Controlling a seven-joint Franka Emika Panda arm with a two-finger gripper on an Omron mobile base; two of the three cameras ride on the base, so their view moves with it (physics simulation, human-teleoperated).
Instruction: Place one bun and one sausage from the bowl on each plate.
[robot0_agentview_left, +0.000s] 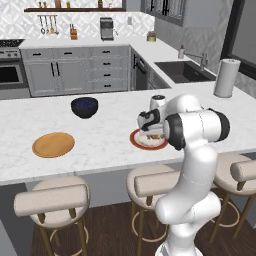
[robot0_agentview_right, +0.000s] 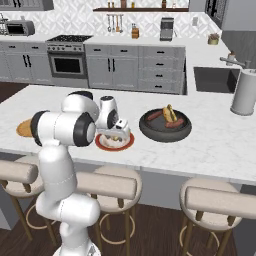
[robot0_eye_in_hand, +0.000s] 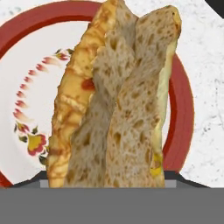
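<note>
Left base view: gripper (robot0_agentview_left: 150, 134) low over red-rim plate (robot0_agentview_left: 136, 140), jaws hidden by hand; orange plate (robot0_agentview_left: 53, 144) well apart.
Right base view: bowl (robot0_agentview_right: 165, 131) beside red-rim plate, holds sausage (robot0_agentview_right: 154, 115), bun (robot0_agentview_right: 170, 113).
Hand view: bun (robot0_eye_in_hand: 118, 100) between fingers, over plate; grip looks closed on it.
</note>
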